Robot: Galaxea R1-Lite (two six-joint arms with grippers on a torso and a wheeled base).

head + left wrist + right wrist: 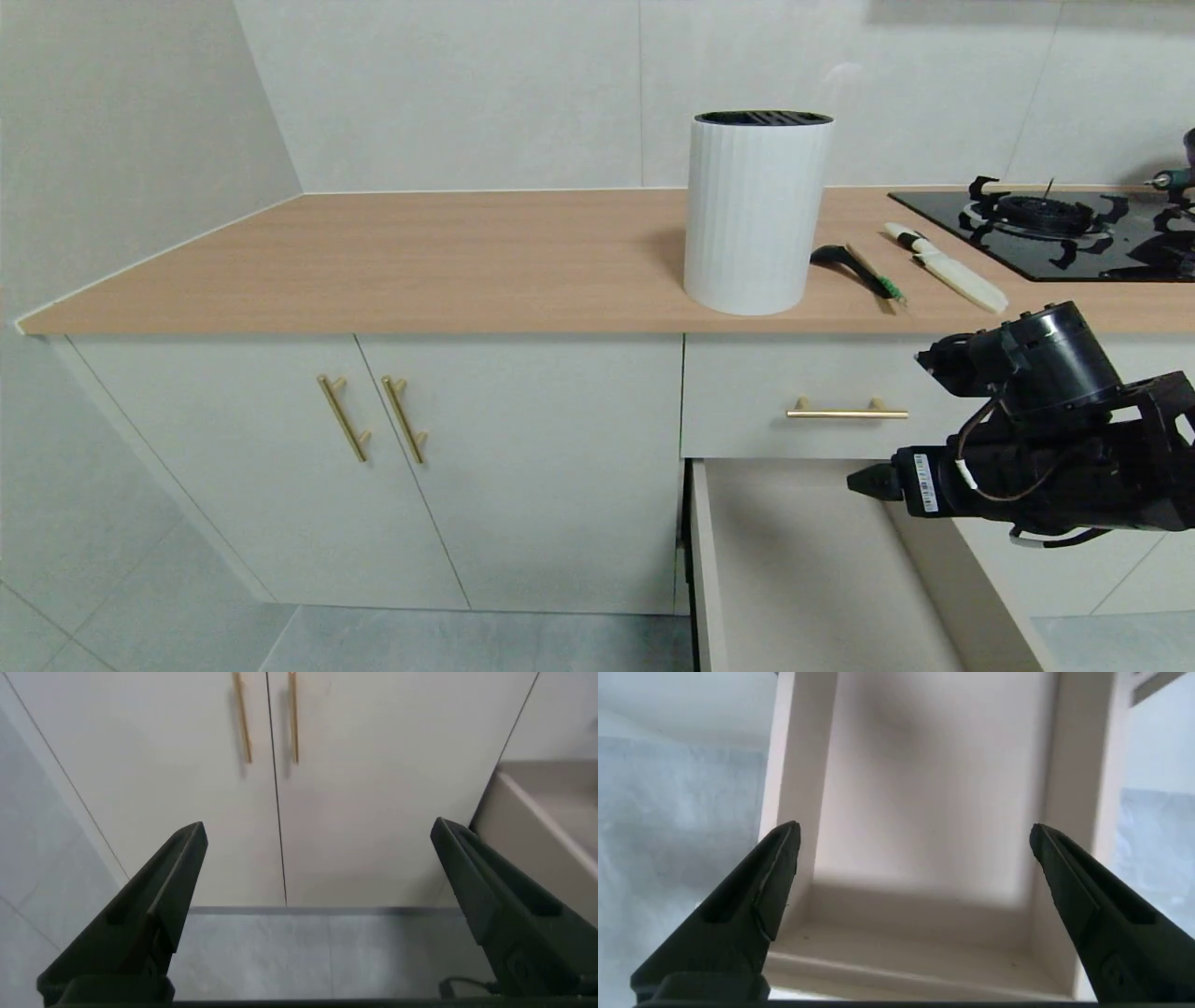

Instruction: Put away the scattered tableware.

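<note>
Above open drawer (803,560), right tool (912,831) spread apart, empty; left tool (317,826) likewise, facing cabinet doors (374,793).

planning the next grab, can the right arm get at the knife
Probably yes: the right gripper is open and empty over the drawer, and the knife lies uncovered near the front edge of the counter, apart from the spoon.

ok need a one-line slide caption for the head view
Right gripper over the open drawer; black spoon and white knife lie on the counter beside a white ribbed holder
</note>
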